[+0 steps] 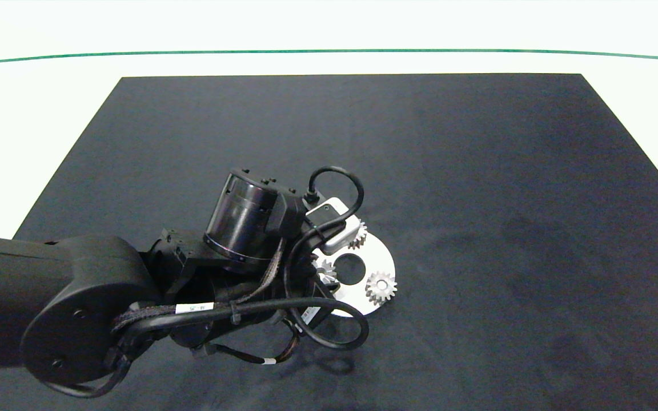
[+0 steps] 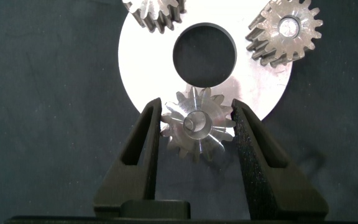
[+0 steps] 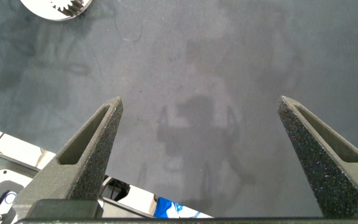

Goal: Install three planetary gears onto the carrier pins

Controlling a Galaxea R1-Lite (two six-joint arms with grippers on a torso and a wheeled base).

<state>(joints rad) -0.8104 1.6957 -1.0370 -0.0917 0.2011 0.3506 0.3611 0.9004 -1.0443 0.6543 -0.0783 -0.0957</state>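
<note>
two gears (image 2: 284, 31) already sit on the disc (image 2: 266, 93) while the third gear (image 2: 197, 124) lies pinched between the left gripper (image 2: 197, 121) fingers, tilted over the disc's near edge.

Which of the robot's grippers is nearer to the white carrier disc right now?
Left. The left gripper sits at the carrier disc's edge, fingers around a planetary gear. The right gripper hangs open over bare mat, away from it.
</note>
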